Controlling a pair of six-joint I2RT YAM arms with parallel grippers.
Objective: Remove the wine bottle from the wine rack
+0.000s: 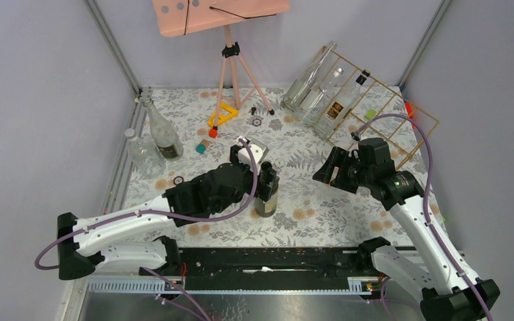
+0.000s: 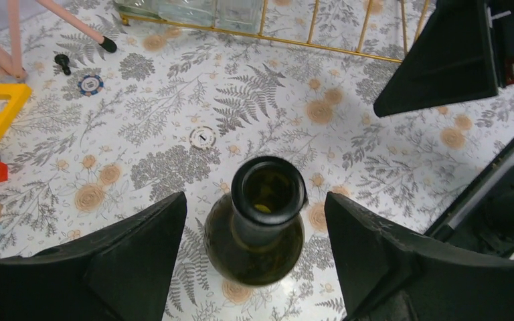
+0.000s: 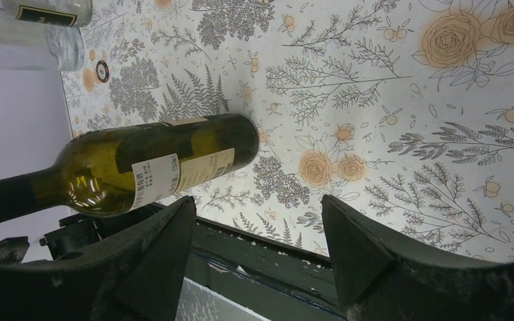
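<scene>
A dark green wine bottle (image 1: 266, 199) stands upright on the floral table, apart from the gold wire wine rack (image 1: 383, 105) at the back right. My left gripper (image 1: 266, 175) is open over the bottle's neck. In the left wrist view the open mouth of the bottle (image 2: 268, 190) sits between the spread fingers of the left gripper (image 2: 254, 208), which do not touch it. My right gripper (image 1: 335, 171) is open and empty between the bottle and the rack. In the right wrist view the labelled bottle (image 3: 154, 167) lies left of the right gripper (image 3: 258, 208).
Three clear bottles (image 1: 321, 93) lean in the rack; its lower wire shows in the left wrist view (image 2: 308, 37). Two clear bottles (image 1: 154, 137) stand at the left. A pink tripod stand (image 1: 231, 63), a yellow triangle (image 1: 222, 114) and small blocks (image 1: 201, 148) are at the back.
</scene>
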